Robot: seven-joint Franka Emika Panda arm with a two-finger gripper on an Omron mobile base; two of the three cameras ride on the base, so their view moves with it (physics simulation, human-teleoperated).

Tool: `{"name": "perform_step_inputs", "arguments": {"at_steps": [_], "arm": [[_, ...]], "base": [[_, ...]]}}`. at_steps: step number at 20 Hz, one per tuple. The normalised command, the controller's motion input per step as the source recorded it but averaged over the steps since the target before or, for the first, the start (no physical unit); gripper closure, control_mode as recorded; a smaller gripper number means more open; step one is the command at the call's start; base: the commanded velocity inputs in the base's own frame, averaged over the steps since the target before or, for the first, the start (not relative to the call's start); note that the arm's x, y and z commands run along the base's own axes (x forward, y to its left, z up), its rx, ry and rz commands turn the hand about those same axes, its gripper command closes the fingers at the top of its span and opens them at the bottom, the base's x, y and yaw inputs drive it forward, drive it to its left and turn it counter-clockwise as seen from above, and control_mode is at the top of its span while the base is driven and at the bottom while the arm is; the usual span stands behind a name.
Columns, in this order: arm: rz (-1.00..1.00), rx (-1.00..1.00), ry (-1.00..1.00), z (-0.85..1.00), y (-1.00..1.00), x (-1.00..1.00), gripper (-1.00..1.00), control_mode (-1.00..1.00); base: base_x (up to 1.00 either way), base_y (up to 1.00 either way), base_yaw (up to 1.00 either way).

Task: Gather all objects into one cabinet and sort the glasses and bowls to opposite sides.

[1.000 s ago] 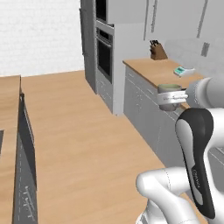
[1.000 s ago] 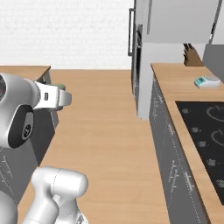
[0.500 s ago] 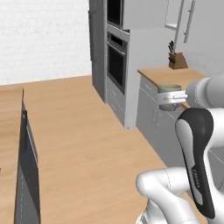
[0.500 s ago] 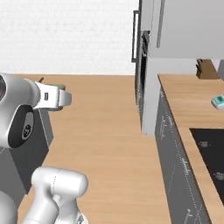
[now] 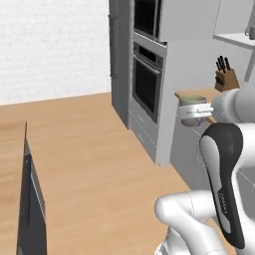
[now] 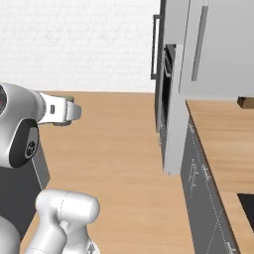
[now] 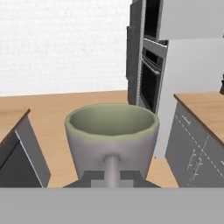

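Observation:
A taupe-grey cup (image 7: 111, 131) with a greenish inside sits upright right in front of the hand camera, and my gripper (image 7: 112, 173) is shut on it from both sides. From the left base view the cup (image 5: 193, 102) hangs at chest height beside the counter's end, held in the gripper (image 5: 191, 115). From the right base view the gripper (image 6: 64, 110) points right over the wooden floor, the cup's green rim (image 6: 67, 98) just showing above it. An upper cabinet (image 5: 234, 39) with a white shelf floor stands at the top right. The bowls are out of view.
A tall grey oven column (image 5: 147, 74) stands ahead, with a wooden counter (image 6: 218, 134) over grey drawers to its right. A knife block (image 5: 222, 74) sits on that counter. A dark island with a wooden top (image 5: 12, 149) runs along the left. Open wooden floor (image 6: 119, 149) lies between.
The whole picture has shifted: the base has moved, so the oven column now looms nearer and the counter has slid off to the right. The cup stays in my shut gripper.

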Motion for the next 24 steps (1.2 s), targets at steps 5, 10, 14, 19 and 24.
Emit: {"name": "perform_step_inputs", "arguments": {"at_steps": [5, 10, 14, 19, 24], "arm": [[0.00, 0.00, 0.00, 0.00, 0.00, 0.00, 1.00, 1.00], [0.00, 0.00, 0.00, 0.00, 0.00, 0.00, 1.00, 1.00], [0.00, 0.00, 0.00, 0.00, 0.00, 0.00, 1.00, 1.00], [0.00, 0.00, 0.00, 0.00, 0.00, 0.00, 1.00, 1.00], [0.00, 0.00, 0.00, 0.00, 0.00, 0.00, 1.00, 1.00]], "base": [[1.00, 0.22, -0.06], [1.00, 0.21, -0.35], [0.73, 0.18, -0.59], [0.50, 0.05, -0.70], [0.36, 0.02, -0.77]]}}
